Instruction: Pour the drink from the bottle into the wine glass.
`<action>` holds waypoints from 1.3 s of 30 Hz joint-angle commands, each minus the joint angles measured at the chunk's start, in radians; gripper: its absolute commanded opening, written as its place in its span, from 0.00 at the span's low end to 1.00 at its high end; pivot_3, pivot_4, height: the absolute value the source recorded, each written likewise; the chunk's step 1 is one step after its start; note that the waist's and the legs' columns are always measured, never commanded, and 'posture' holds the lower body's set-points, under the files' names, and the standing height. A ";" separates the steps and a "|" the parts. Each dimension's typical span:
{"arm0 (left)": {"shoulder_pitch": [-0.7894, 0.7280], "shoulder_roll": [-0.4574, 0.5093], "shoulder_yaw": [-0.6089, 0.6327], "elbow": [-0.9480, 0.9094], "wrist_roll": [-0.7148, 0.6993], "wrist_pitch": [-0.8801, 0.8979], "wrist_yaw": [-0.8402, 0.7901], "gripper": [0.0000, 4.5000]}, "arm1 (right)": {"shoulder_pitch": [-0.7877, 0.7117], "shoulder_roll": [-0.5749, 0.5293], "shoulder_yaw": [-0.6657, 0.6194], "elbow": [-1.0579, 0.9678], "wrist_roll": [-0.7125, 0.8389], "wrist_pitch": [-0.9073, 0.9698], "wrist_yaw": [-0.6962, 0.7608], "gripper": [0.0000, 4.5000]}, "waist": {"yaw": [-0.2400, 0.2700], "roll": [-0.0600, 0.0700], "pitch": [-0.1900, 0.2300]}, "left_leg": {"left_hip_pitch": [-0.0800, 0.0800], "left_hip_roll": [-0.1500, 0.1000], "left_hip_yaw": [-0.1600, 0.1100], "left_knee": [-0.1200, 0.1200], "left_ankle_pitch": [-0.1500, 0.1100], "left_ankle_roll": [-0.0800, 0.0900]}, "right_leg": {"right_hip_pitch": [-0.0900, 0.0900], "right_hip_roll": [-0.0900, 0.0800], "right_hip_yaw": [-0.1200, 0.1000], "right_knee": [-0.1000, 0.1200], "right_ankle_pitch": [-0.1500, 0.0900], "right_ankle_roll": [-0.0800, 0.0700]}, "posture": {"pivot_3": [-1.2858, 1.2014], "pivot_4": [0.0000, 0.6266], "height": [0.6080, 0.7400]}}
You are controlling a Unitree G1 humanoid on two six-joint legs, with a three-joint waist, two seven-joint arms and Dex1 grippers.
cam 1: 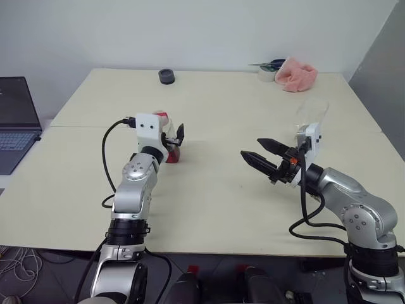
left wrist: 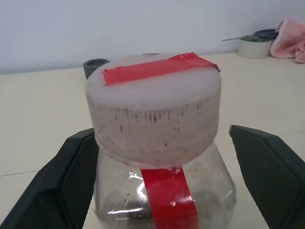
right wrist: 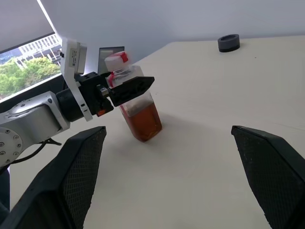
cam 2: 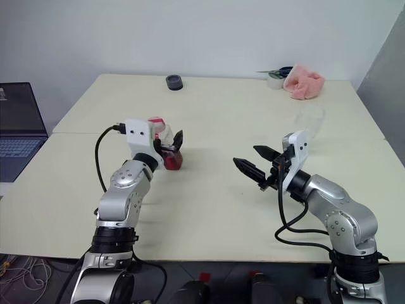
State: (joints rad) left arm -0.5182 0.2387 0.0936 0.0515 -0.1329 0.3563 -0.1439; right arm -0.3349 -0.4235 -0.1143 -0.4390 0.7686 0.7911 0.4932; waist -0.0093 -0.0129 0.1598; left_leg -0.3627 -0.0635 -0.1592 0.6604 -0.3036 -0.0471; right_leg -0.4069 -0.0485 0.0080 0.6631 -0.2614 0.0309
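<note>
Cream table [cam 1: 215,209], black round object [cam 1: 167,76] at far edge, pink cloth [cam 1: 296,74], tape roll [cam 1: 266,73], scissors [cam 1: 269,64], laptop [cam 1: 16,120]

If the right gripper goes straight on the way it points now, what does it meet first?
Probably the small clear plastic bottle with amber drink, between the left gripper's fingers; the right gripper points towards it over bare table.

A pale cream table [cam 1: 215,209] carries everything, made of 2 tops joined along a seam running left to right. The bottle [right wrist: 136,102] stands on it left of centre, with the drink [right wrist: 144,121] in its lower part. The wine glass [cam 1: 312,117] stands at the right. Along the far edge lie a black round object [cam 1: 167,76], a roll of tape [cam 1: 266,73] and a pink cloth [cam 1: 296,74] at the far right.
</note>
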 commanded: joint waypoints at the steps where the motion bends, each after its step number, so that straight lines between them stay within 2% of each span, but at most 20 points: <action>1: -0.003 0.008 0.015 -0.025 0.003 -0.022 -0.001 0.86 | -0.015 0.004 -0.010 -0.036 0.008 -0.026 -0.005 1.00 | 0.000 0.000 0.000 | 0.000 0.000 0.000 0.000 0.000 0.000 | 0.000 0.000 0.000 0.000 0.000 0.000 | 0.52 0.24 1.00; 18: 0.016 0.007 0.018 -0.029 -0.002 -0.021 -0.008 0.86 | -0.019 0.007 -0.006 -0.026 -0.004 -0.046 -0.020 1.00 | 0.000 0.000 0.000 | 0.000 0.000 0.000 0.000 0.000 0.000 | 0.000 0.000 0.000 0.000 0.000 0.000 | 0.52 0.24 1.00; 24: 0.017 0.006 0.020 -0.034 -0.003 -0.021 -0.008 0.46 | -0.021 0.008 -0.006 -0.024 -0.005 -0.048 -0.023 1.00 | 0.000 0.000 0.000 | 0.000 0.000 0.000 0.000 0.000 0.000 | 0.000 0.000 0.000 0.000 0.000 0.000 | 0.52 0.24 1.00; 25: 0.018 0.006 0.020 -0.035 -0.004 -0.020 -0.008 0.43 | -0.019 0.008 -0.005 -0.024 -0.007 -0.049 -0.023 1.00 | 0.000 0.000 0.000 | 0.000 0.000 0.000 0.000 0.000 0.000 | 0.000 0.000 0.000 0.000 0.000 0.000 | 0.52 0.24 1.00; 33: 0.023 0.008 0.019 -0.037 -0.003 -0.008 -0.007 0.42 | -0.017 0.007 0.003 -0.019 -0.029 -0.060 -0.022 1.00 | 0.000 0.000 0.000 | 0.000 0.000 0.000 0.000 0.000 0.000 | 0.000 0.000 0.000 0.000 0.000 0.000 | 0.52 0.24 1.00; 39: -0.043 0.019 -0.004 -0.027 -0.020 0.047 -0.053 0.42 | -0.050 -0.001 0.035 0.010 -0.123 -0.101 -0.038 1.00 | 0.000 0.000 0.000 | 0.000 0.000 0.000 0.000 0.000 0.000 | 0.000 0.000 0.000 0.001 0.000 0.000 | 0.52 0.24 1.00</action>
State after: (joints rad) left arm -0.5230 0.2445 0.1014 0.0512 -0.1417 0.3970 -0.1701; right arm -0.3519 -0.4180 -0.0820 -0.4212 0.6767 0.7269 0.4661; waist -0.0093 -0.0129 0.1598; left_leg -0.3627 -0.0638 -0.1589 0.6607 -0.3036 -0.0471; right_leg -0.4072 -0.0486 0.0081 0.6637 -0.2612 0.0311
